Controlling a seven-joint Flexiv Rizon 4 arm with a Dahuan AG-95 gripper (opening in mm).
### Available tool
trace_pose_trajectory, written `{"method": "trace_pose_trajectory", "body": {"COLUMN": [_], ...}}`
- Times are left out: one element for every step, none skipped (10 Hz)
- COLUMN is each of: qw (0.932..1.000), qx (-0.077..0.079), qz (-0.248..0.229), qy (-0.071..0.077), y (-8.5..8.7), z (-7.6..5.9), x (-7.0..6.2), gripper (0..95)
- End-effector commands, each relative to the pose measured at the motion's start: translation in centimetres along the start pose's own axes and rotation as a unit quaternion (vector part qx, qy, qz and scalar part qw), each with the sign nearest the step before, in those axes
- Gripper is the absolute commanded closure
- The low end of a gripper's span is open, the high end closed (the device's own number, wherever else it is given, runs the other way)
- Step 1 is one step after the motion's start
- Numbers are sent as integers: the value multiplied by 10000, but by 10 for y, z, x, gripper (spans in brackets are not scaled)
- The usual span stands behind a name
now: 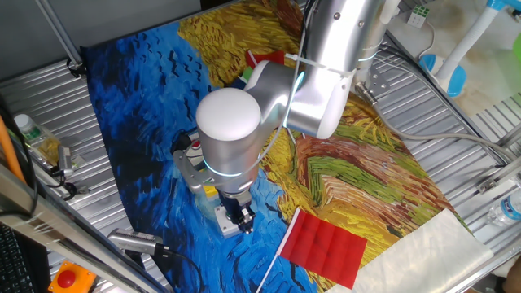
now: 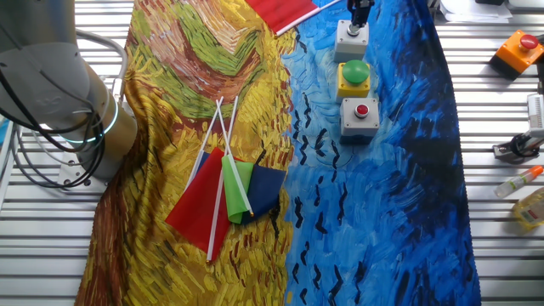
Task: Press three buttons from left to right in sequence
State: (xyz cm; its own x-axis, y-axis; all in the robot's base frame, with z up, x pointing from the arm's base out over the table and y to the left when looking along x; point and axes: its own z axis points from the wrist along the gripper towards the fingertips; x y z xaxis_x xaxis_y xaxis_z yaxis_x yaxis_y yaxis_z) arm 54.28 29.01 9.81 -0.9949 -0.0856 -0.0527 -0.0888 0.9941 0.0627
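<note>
End effector (image 2: 360,17) sits on top of the grey box with small green button (image 2: 352,38); finger state cannot be told. Yellow box with large green button (image 2: 354,78) and grey box with small red button (image 2: 360,117) stand in line beside it.

At the upper right of the frame, the gripper (image 2: 360,19) is seen over the grey box with small green button (image 2: 352,40), above the yellow box (image 2: 354,80) and the grey box with red button (image 2: 360,117).

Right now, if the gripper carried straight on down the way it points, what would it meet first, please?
Most likely the grey box with the small green button: the gripper points down right above it, though contact can't be judged.
</note>
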Motion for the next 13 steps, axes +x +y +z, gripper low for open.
{"method": "trace_pose_trajectory", "body": {"qw": [10000, 10000, 10000, 10000, 10000, 10000, 10000, 10000, 10000, 9999, 9999, 9999, 9999], "qx": [-2, -2, -3, -1, 1, 1, -2, -16, -30, -47, -40, -38, -41], "qz": [-27, -28, -26, -33, -28, -25, -13, 2, 17, 64, 83, 90, 86], "qy": [59, 60, 59, 62, 62, 61, 67, 68, 80, 91, 114, 111, 103], "y": [0, 0, 0, 0, 0, 0, 0, 1, 3, 6, 10, 13, 14], "z": [-1, -1, -1, -1, -1, -1, -1, 0, 0, 1, 0, 1, 2], "x": [0, 0, 0, 0, 0, 0, 0, -1, -2, -3, -4, -3, -1], "gripper": [380, 380, 380, 380, 380, 380, 380, 380, 380, 380, 380, 380, 380]}}
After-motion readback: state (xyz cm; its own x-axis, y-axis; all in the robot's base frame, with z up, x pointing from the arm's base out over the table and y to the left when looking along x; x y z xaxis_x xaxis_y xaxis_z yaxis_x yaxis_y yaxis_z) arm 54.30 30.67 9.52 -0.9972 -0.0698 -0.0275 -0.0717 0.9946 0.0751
